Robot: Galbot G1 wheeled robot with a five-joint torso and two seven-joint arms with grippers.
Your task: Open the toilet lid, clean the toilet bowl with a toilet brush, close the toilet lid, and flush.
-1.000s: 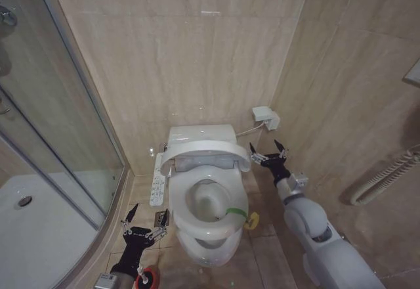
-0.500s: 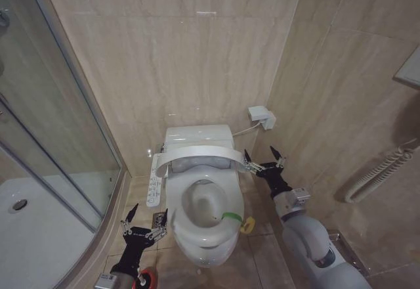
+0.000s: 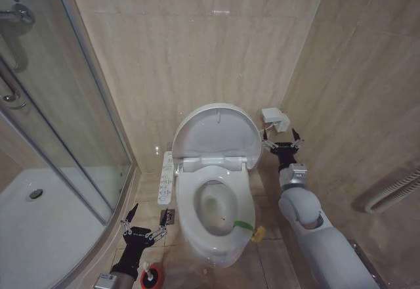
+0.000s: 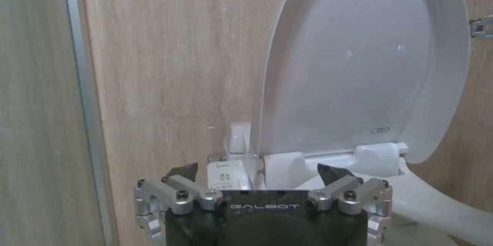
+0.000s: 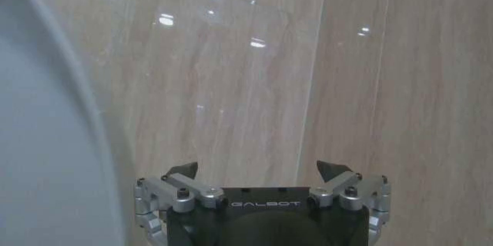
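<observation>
The toilet lid (image 3: 216,131) stands upright against the wall, its hollow inside facing me, also in the left wrist view (image 4: 362,67). Below it the white seat ring (image 3: 197,220) lies on the toilet bowl (image 3: 211,253), with a green loop (image 3: 244,224) at its front right. My right gripper (image 3: 281,138) is open just right of the lid's edge (image 5: 46,113), holding nothing (image 5: 258,168). Low on the left my left gripper (image 3: 147,220) hangs open beside the bowl (image 4: 260,172). The toilet brush stands in its red cup holder (image 3: 149,277), which peeks out under my left arm.
A white button panel (image 3: 167,177) runs along the bowl's left side. The glass shower door (image 3: 79,138) and white shower tray (image 3: 39,217) close off the left. A white wall box (image 3: 273,119) sits right of the lid, a yellow object (image 3: 260,234) hangs from the green loop, and a hose (image 3: 394,190) hangs at right.
The lid has swung from half raised to fully upright. My right gripper rose alongside its right edge. The head camera shifted. My left arm stayed put.
</observation>
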